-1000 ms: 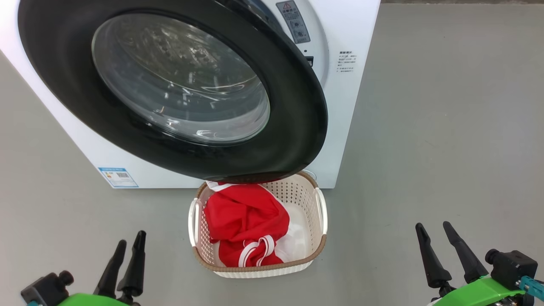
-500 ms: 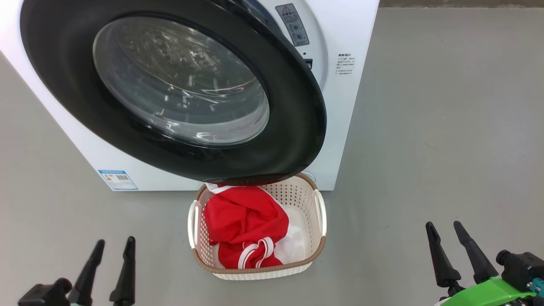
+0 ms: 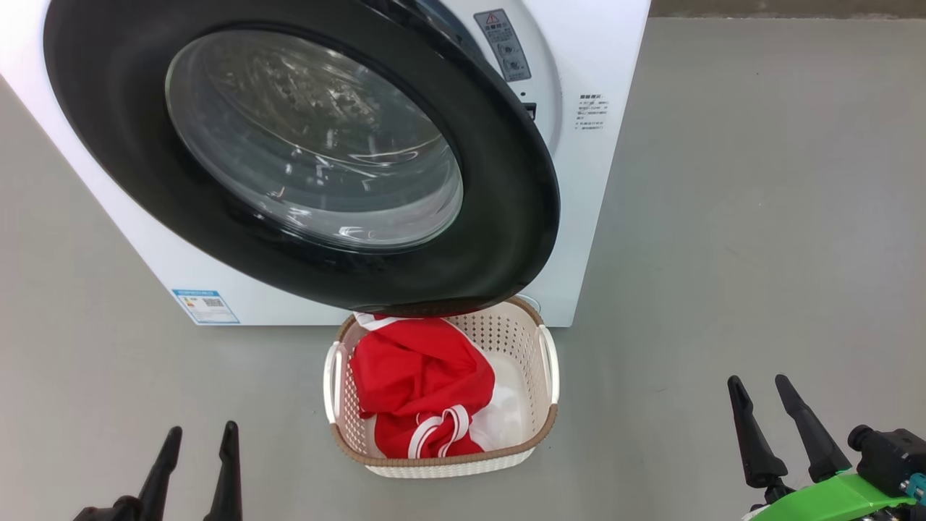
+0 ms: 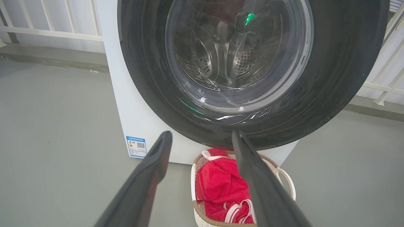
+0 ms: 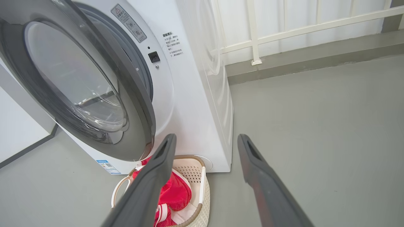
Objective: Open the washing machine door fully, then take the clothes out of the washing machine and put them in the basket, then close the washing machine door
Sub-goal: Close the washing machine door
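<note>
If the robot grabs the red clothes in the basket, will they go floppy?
Probably floppy: the clothes lie crumpled in soft folds inside the basket. Likely light, as the fabric looks thin. The white-striped loops would probably dangle.

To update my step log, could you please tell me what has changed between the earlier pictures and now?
The left gripper drew back toward the bottom edge of the head view, its green forearm sliding out of frame. The right gripper drifted slightly rightward. Both remain open and empty. The clothes stay in the basket, and the washing machine door hangs ajar as before.
</note>
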Robot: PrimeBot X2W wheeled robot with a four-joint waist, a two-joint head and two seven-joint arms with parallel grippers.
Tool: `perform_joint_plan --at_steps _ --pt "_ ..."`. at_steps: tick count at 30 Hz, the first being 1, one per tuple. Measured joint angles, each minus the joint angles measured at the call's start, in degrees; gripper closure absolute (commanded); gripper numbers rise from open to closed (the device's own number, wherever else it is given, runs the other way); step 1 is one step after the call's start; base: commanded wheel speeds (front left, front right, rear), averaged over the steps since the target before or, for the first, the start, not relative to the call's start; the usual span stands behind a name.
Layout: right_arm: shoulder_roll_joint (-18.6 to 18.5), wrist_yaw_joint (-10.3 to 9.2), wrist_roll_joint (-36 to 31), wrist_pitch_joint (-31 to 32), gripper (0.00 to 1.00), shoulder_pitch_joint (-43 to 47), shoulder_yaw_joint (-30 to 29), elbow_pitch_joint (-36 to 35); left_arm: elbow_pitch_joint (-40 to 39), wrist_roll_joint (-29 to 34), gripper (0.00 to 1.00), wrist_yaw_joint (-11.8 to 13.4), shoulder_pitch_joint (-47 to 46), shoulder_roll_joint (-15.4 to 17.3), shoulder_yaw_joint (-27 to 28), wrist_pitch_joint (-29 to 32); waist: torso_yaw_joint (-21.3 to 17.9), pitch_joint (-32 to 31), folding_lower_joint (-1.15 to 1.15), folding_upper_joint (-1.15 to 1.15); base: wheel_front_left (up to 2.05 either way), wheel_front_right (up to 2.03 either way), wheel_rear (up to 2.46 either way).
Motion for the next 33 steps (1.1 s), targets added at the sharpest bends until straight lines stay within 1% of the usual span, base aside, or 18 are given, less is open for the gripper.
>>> perform_joint_plan --at_steps 2,9,16,17,18,20,24,33 --pt "0.0 0.0 0.0 0.0 0.0 0.0 0.0 0.0 0.0 0.0 0.0 0.0 0.0 -0.6 0.2 0.0 0.1 0.2 0.0 0.0 0.0 0.0 0.0" --pt "0.0 0.0 0.0 0.0 0.0 0.0 0.0 0.0 0.0 0.0 0.0 0.0 0.0 -0.6 0.9 0.0 0.4 0.5 0.0 0.0 0.0 0.0 0.0" --pt "-0.1 0.0 0.0 0.0 0.0 0.0 0.3 0.0 -0.1 0.0 0.0 0.0 -0.3 -1.0 0.5 0.0 1.1 0.9 0.0 0.0 0.0 0.0 0.0" --pt "-0.1 0.0 0.0 0.0 0.12 -0.1 0.5 0.0 -0.1 0.0 0.0 0.0 -0.3 -1.1 0.4 0.0 1.3 1.0 0.0 0.0 0.0 0.0 0.0" --pt "-0.1 0.0 0.0 0.0 0.55 -0.1 0.7 0.0 -0.1 0.0 0.0 0.0 -0.4 -1.2 0.2 0.0 1.4 1.1 0.0 0.0 0.0 0.0 0.0" --pt "-0.2 0.0 0.0 0.0 1.0 -0.3 1.1 0.0 -0.2 0.0 0.0 0.0 -0.5 -1.5 0.2 0.0 1.9 1.3 0.0 0.0 0.0 0.0 0.0" --pt "-0.5 0.0 0.1 0.0 1.0 -1.5 3.5 0.1 -0.4 0.0 0.0 0.0 -0.8 -2.3 0.0 0.0 2.9 1.8 0.0 0.0 0.0 0.0 0.0" --pt "-1.4 0.0 0.7 0.0 1.0 -10.5 10.1 1.4 -0.4 -1.1 0.0 0.0 -2.1 -2.7 -2.2 0.0 6.0 3.3 0.0 0.0 0.0 0.0 0.0"
